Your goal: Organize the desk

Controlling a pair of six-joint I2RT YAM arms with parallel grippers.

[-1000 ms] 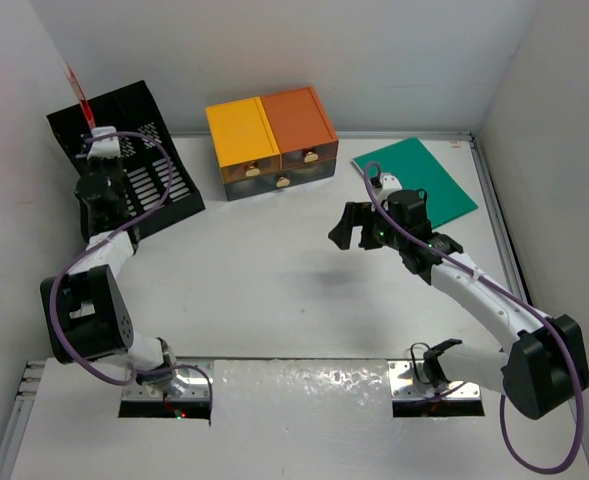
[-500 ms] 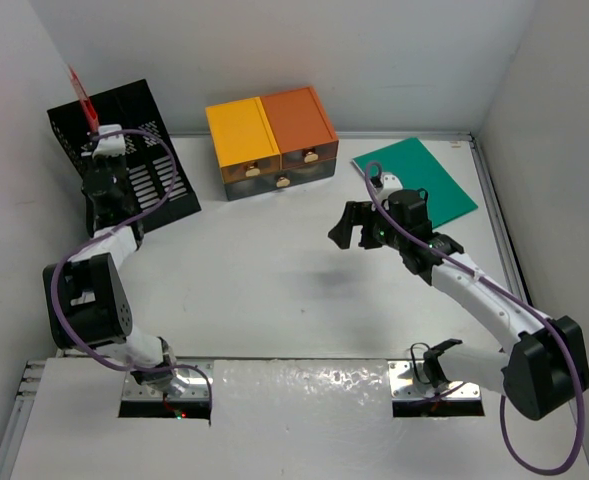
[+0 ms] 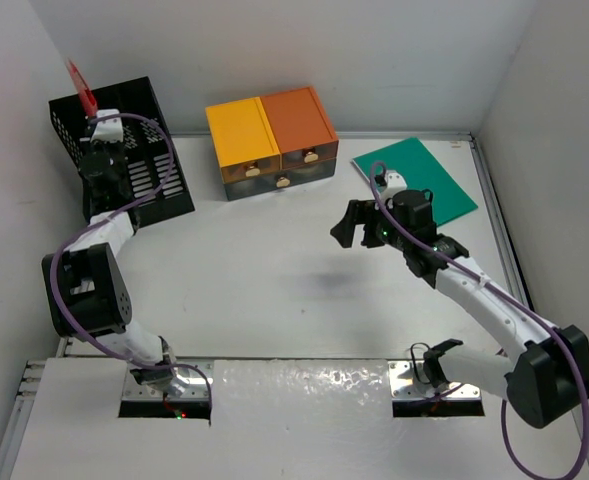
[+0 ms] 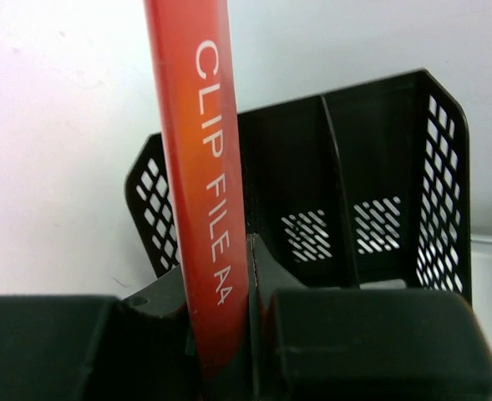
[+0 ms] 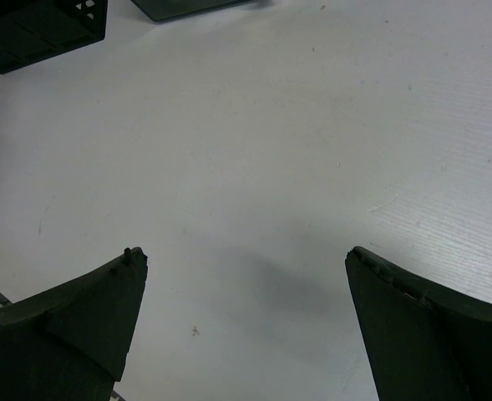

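Observation:
The desk is a white tabletop. At its far left corner stands a black mesh file rack. My left gripper hovers over the rack, shut on a red clip file that sticks up along the left wall. In the left wrist view the red clip file, printed "CLIP FILE A4", is pinched between the jaws of the left gripper, with the rack's compartments behind it. My right gripper hangs wide open over the middle of the desk, holding nothing.
A yellow and orange drawer unit sits at the back centre. A green folder lies flat at the back right. White walls close in the left, back and right sides. The drawer unit's corner and the rack's edge show in the right wrist view.
My left gripper has moved toward the back left corner with the red clip file. The black rack has turned and stands squarer to the wall. The right arm has barely moved.

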